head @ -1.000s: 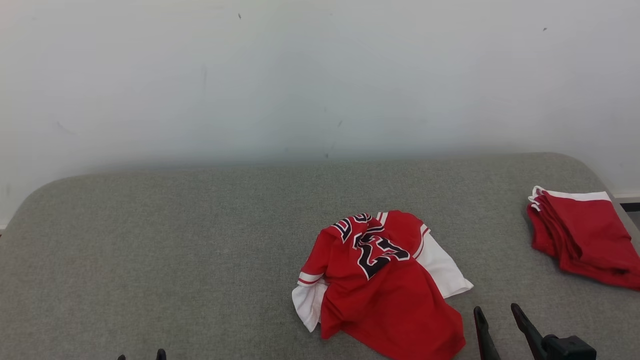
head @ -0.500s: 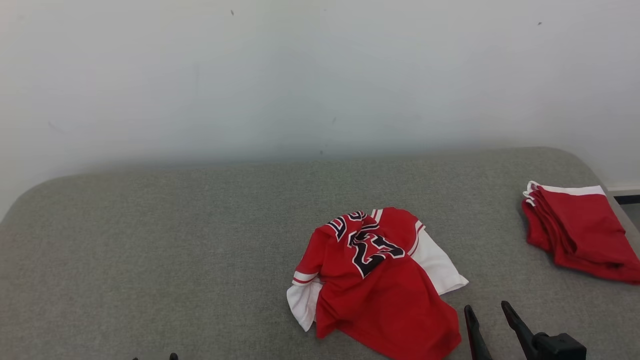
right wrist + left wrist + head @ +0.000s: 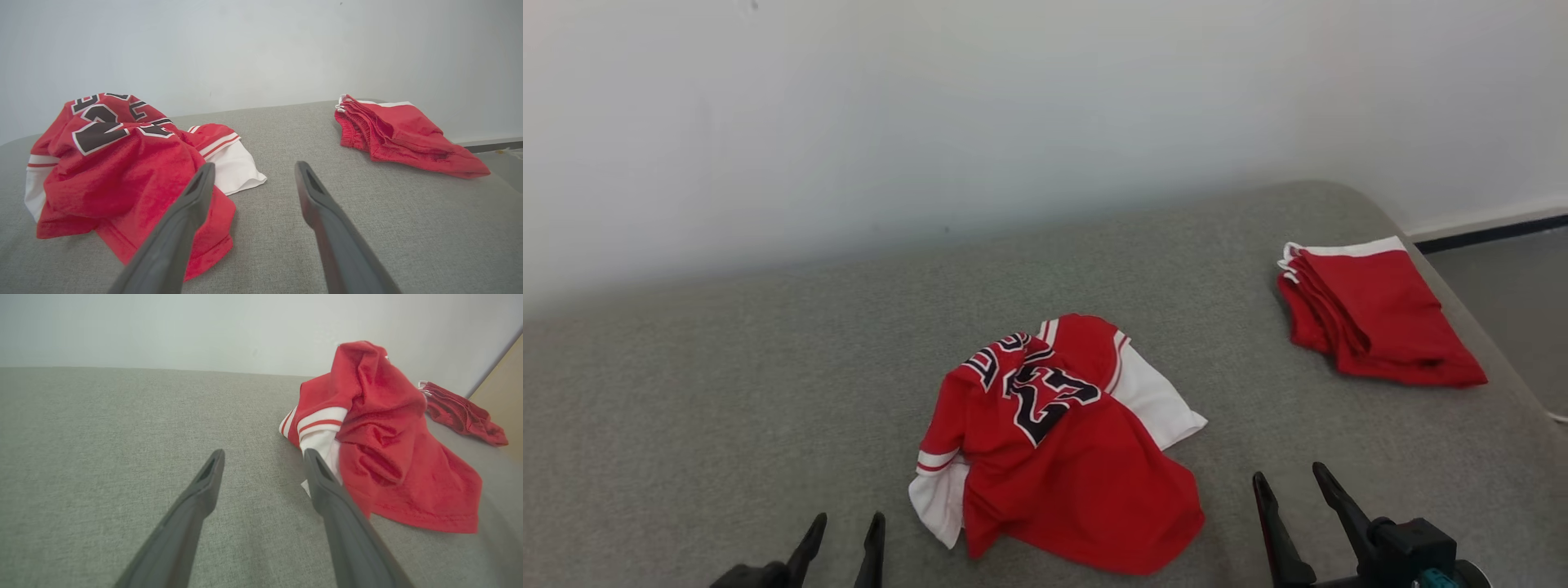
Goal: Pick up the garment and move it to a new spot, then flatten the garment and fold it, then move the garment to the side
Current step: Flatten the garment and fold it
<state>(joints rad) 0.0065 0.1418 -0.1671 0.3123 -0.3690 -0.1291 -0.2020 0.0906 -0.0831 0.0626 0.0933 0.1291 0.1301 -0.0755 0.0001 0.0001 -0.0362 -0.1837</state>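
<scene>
So here's where we're at: the crumpled red jersey with white sleeves and black numbers (image 3: 1054,441) is sitting in a heap on the grey fabric-covered surface (image 3: 727,392), a bit right of the middle and toward the near edge. It's all bunched up. The numbers face up on its far-left part, one white sleeve pokes out to the right, and another white bit with a red stripe hangs out at the near left. Nothing is holding it.

Our left gripper (image 3: 849,516) is at the near edge, just left of the jersey, with its fingers spread wide and nothing between them. In the left wrist view one finger lines up right by the white sleeve, but it's not actually touching.

Our right gripper (image 3: 1287,471) is also at the near edge, just right of the jersey's red hem. It's spread wide and empty too, with bare grey fabric showing between its fingers.

At the far right of the surface, well apart from the jersey, there's a folded pile of red cloth with white trim (image 3: 1372,318), lying close to the right edge. There's a plain white wall (image 3: 931,122) behind the far edge, and a bit of grey floor (image 3: 1503,286) off to the right.
</scene>
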